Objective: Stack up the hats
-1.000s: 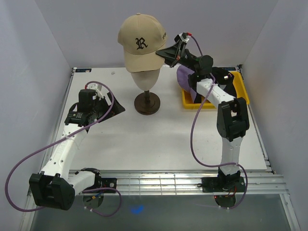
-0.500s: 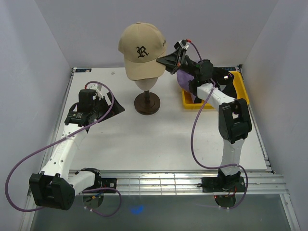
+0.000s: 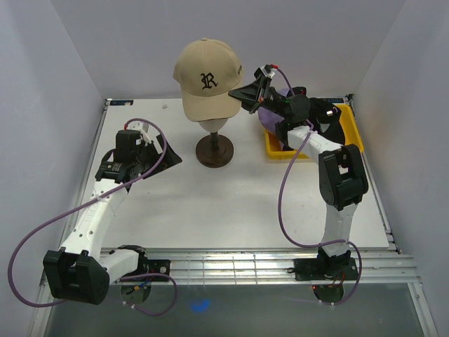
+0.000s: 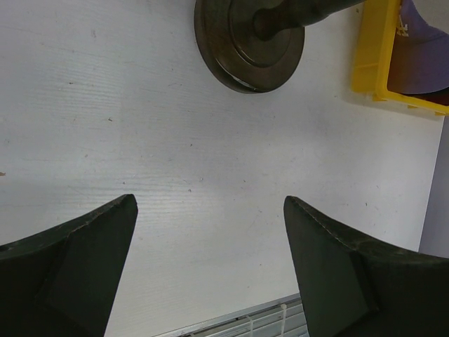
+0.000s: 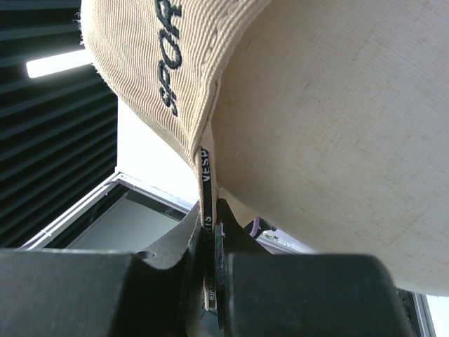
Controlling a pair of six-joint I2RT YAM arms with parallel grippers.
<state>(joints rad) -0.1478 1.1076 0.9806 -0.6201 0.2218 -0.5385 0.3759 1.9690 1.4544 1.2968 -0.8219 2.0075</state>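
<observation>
A beige cap with a black R [image 3: 205, 77] sits over the beige mannequin head [image 3: 212, 118] on its dark round stand [image 3: 215, 151]. My right gripper [image 3: 247, 93] is shut on the cap's lower right edge. In the right wrist view the jaws [image 5: 209, 235] pinch the cap's rim and inner band [image 5: 140, 63], next to the head [image 5: 337, 126]. A lavender cap [image 3: 269, 116] and dark caps [image 3: 330, 121] lie in the yellow bin [image 3: 353, 130]. My left gripper [image 3: 168, 156] is open and empty over the table [image 4: 210, 203].
The stand's base [image 4: 249, 42] and the yellow bin's corner [image 4: 365, 56], with the lavender cap [image 4: 424, 49] in it, show in the left wrist view. White walls enclose the table on three sides. A metal rail runs along the near edge.
My right gripper has come down a little with the cap's edge, and the cap has sunk lower onto the head. The left arm has not moved.
</observation>
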